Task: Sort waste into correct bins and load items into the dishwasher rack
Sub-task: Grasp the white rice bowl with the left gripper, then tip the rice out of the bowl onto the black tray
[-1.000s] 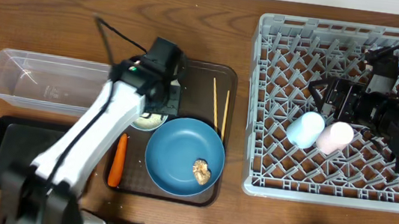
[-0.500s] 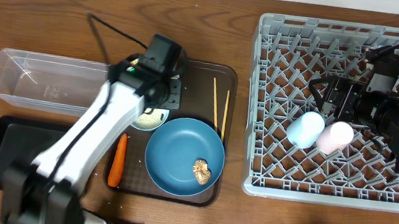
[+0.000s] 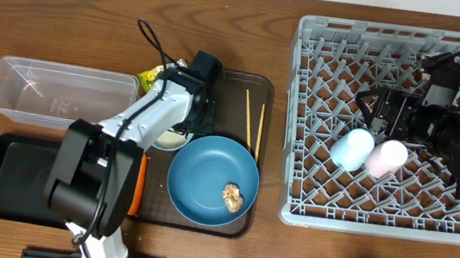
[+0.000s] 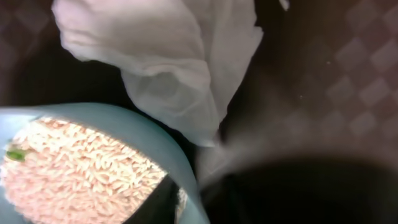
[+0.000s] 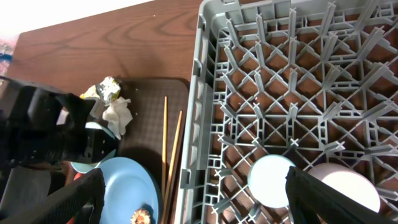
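My left gripper [image 3: 189, 107] hangs low over the white bowl [image 3: 168, 139] of rice [image 4: 74, 168] and the white tissue [image 4: 180, 56] on the brown serving tray. Dark finger shapes lie either side of the bowl rim [image 4: 180, 168]. The yellow-green wrapper [image 3: 151, 75] lies just left of it. The blue plate [image 3: 207, 174] holds the brownish lump [image 3: 233, 196]. The chopsticks [image 3: 252, 123] and the carrot [image 3: 135, 189] are also on the tray. My right gripper [image 5: 193, 180] is open and empty above the rack [image 3: 327, 36], near the light-blue cup [image 3: 354, 149] and the pink cup [image 3: 386, 158].
The clear tub [image 3: 52, 91] stands at the left, with the black tray [image 3: 8, 173] in front of it. The brown serving tray [image 3: 235, 86] lies between them and the rack. The left arm crosses the serving tray's left side.
The left arm has folded in and its gripper head has shifted a little right over the bowl and tissue, uncovering the wrapper. The right arm and cups have not moved.
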Controlling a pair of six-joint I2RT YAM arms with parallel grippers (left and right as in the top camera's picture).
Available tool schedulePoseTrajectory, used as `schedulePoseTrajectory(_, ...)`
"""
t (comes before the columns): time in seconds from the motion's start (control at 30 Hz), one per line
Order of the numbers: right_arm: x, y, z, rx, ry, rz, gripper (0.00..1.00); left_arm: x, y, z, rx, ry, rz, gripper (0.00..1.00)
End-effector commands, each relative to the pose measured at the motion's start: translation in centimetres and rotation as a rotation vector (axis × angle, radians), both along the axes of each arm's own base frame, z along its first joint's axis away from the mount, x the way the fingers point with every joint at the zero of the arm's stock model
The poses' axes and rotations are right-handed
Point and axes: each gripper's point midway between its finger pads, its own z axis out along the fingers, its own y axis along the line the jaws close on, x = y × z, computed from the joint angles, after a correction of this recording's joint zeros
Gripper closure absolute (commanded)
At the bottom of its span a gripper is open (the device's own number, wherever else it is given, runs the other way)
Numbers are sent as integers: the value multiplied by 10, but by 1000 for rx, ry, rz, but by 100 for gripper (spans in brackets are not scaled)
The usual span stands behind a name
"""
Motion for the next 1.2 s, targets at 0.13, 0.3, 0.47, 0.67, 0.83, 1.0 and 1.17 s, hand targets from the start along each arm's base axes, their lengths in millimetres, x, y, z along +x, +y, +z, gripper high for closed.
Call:
schedulePoseTrajectory(0.13,0,5,4,-2,-15,25,14,-8,-4,-23,35,51,-30,94)
schedulePoseTrajectory(0.3,0,5,4,-2,-14,25,14,-6,-7,-20,33,43,-36,94)
schedulePoseTrajectory(0.47,0,5,4,-2,-14,25,14,-2,-9,16,16,2,-35,94)
schedulePoseTrajectory(0.67,0,5,4,-2,-13,25,14,-1,-10,86,-44,-147,-35,93)
schedulePoseTrajectory(0.83,0,5,4,-2,-14,25,13,-12,-9,135,-106,-247,-29,94)
schedulePoseTrajectory(1.0,0,5,4,-2,-14,25,13,-37,7,169,-157,-276,81,94)
schedulePoseTrajectory(1.17,0,5,4,-2,-15,25,13,-58,47,196,-167,-311,233,94)
